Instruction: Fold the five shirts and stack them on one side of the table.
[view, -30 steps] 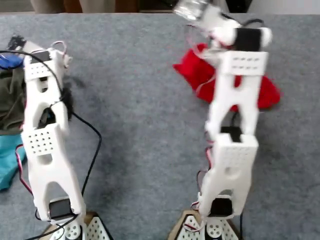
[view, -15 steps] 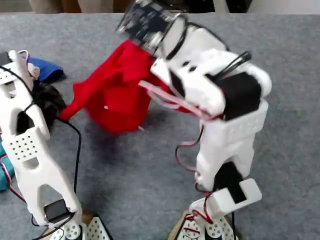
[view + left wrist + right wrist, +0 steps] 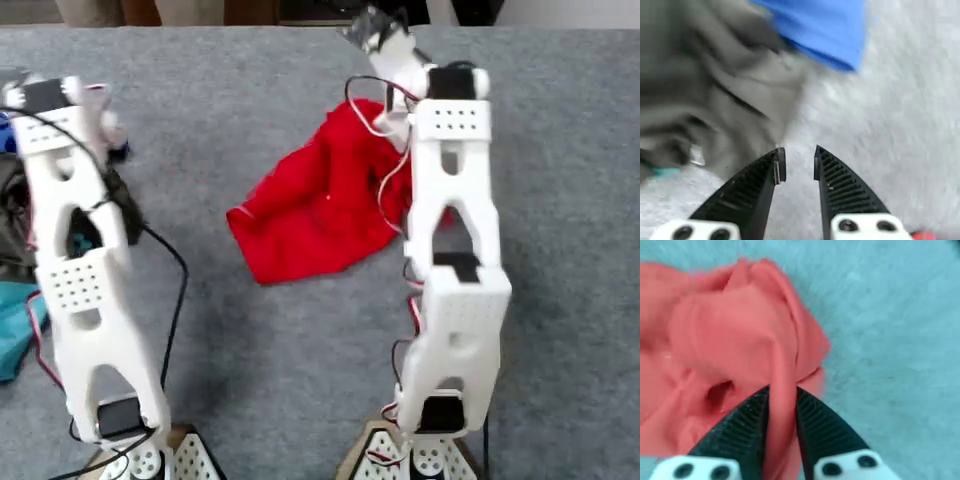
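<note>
Laying the red shirt (image 3: pixel 315 215) back down at centre of the worktop (image 3: pixel 570 300), I've got it flatter for folding; right jaws stay clamped on its far edge, left jaws apart by the grey shirt (image 3: pixel 700 90).

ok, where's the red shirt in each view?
High view: red shirt mid-table, crumpled.
Left wrist view: a red speck at the frame edge; cannot tell if it's the shirt.
Right wrist view: a fold clamped in the right pincer.
Shared landmark: the grey table.
</note>
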Controlling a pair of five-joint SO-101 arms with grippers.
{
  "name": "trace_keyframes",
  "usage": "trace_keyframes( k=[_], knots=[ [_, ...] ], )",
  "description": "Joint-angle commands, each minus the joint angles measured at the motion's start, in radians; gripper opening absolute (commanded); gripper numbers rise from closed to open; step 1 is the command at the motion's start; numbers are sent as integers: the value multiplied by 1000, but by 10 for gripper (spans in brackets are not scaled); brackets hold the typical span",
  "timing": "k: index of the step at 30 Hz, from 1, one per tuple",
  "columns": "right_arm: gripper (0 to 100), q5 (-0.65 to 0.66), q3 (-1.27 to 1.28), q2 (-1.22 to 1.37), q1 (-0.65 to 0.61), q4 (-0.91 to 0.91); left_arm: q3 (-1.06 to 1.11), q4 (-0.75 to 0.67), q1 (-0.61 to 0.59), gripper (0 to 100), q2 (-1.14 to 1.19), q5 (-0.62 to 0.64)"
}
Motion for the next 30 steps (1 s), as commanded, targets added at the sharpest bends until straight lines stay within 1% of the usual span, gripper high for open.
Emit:
trace_keyframes(
  k=[1, 5, 8, 12, 17, 21, 25, 27, 28, 30],
  knots=[
    [9, 20, -61, 97, 81, -40, -41, 11, 110, 111, -19, -57],
    [9, 41, -140, 189, 183, -35, -41, -6, 219, 113, -18, -64],
    [9, 52, -185, 252, 239, -55, -9, -55, 301, 141, -18, -60],
    [9, 37, -240, 352, 277, -127, 126, -149, 417, 150, -18, -5],
    [9, 26, -355, 397, 291, -103, 331, -287, 531, 150, -18, 0],
    [9, 31, -384, 432, 295, -110, 425, -322, 563, 150, -18, 0],
    [9, 31, -421, 458, 295, -106, 471, -305, 565, 146, -19, -5],
    [9, 32, -426, 461, 295, -104, 471, -264, 565, 144, -19, -5],
    [9, 34, -426, 461, 295, -101, 473, -247, 565, 129, -18, -6],
    [9, 71, -427, 460, 295, -68, 474, -216, 575, 50, -7, -6]
  ],
)
